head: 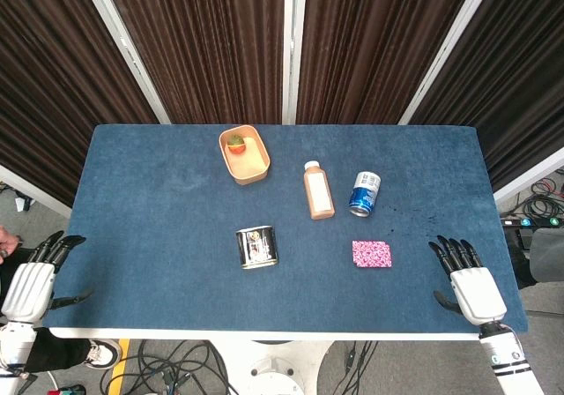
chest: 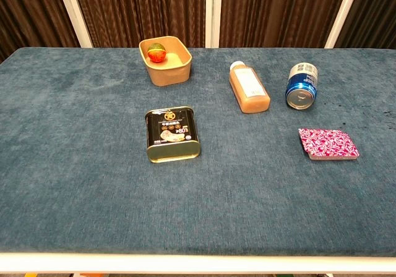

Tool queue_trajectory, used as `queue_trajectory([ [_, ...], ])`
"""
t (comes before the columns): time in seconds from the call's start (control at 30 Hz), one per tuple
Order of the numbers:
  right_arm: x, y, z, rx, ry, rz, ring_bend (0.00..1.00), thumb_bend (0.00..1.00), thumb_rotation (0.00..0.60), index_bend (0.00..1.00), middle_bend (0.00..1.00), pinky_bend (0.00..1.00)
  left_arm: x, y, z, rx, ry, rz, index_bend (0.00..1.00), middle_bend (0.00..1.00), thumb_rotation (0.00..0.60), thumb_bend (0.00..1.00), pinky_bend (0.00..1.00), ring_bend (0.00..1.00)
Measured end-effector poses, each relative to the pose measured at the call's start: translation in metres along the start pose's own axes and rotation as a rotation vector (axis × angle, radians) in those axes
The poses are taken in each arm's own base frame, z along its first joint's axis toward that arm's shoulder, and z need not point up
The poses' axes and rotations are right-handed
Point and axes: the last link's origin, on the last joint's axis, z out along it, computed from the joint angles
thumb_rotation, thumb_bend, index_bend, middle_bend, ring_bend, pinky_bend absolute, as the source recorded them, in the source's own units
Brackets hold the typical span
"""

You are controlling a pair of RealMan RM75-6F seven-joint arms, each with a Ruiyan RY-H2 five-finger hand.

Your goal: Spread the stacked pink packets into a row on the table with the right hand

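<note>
Right hand (head: 477,293) lay palm down at the table's near right corner, dark fingers (head: 452,252) spread apart and extended, holding nothing. Left hand (head: 30,286) sat just off the near left edge, fingers (head: 58,248) held close together and roughly straight, nothing in them. Neither hand showed in the chest view. The packets (head: 372,254) lay in one stack on the right half, near the right hand but apart from it; pink with a dark pattern; edges in the chest view suggested more than one layer, but the count could not be told. Other items, one of each: a black tin (head: 256,247) with a gold end, on its side left of the stack near the table's middle; an orange bottle (head: 318,190) with a white cap, lying flat further back; a blue can (head: 364,193) on its side just right of the bottle, its open end toward the near edge; a tan tray (head: 244,153) at the back, left of the bottle. In the tray's back corner sat one small red-and-green round item (head: 236,143), kind not determinable. Table (head: 159,219) was covered in blue cloth with a white front edge. Dark brown curtains (head: 203,42) with white uprights stood behind. Cables (head: 185,364) lay on the floor below the front edge.
</note>
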Motion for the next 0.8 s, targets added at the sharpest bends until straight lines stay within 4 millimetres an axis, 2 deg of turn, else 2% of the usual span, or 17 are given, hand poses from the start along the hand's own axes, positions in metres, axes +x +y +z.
queue_trajectory([
  [0.8,0.0032,-0.0041,-0.0001,0.012,-0.004,-0.006,0.00,0.16,0.600,0.00,0.00,0.00,0.0005,0.0016,-0.0019,-0.004,-0.009,-0.013,0.19,0.16,0.600,0.00,0.16,0.07],
])
